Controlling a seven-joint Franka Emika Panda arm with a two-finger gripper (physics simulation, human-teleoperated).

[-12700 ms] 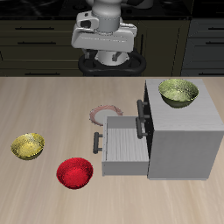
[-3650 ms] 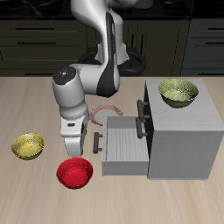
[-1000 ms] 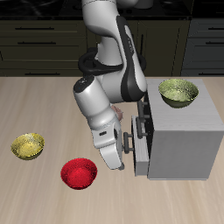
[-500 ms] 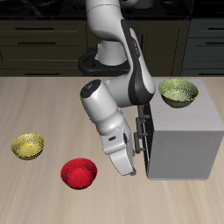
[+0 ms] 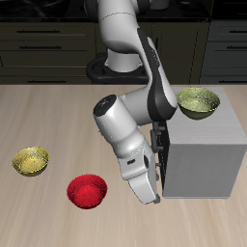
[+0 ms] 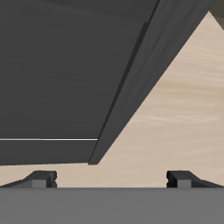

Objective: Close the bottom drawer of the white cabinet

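The white cabinet [image 5: 201, 145] stands on the table, its drawer face turned toward my arm. My gripper [image 5: 150, 191] is low down against that face, at the height of the bottom drawer. My arm hides the bottom drawer almost wholly, and nothing sticks out from the cabinet front there. The dark handle [image 5: 157, 143] of the drawer above shows beside my wrist. In the wrist view a flat grey cabinet face [image 6: 61, 70] fills the upper left of the frame very close. My gripper [image 6: 112, 179] shows two fingertips [image 6: 39, 179] far apart, open and empty.
An olive-yellow bowl [image 5: 197, 101] sits on the cabinet's top. A red bowl [image 5: 86, 191] lies on the table close to my arm, near the front edge. A yellow bowl [image 5: 30, 161] lies farther off on the table.
My gripper has moved toward the cabinet face, and the pulled-out bottom drawer has slid in with it until it no longer juts out. The red bowl and the bowl on the cabinet have shifted slightly; the yellow bowl has not moved.
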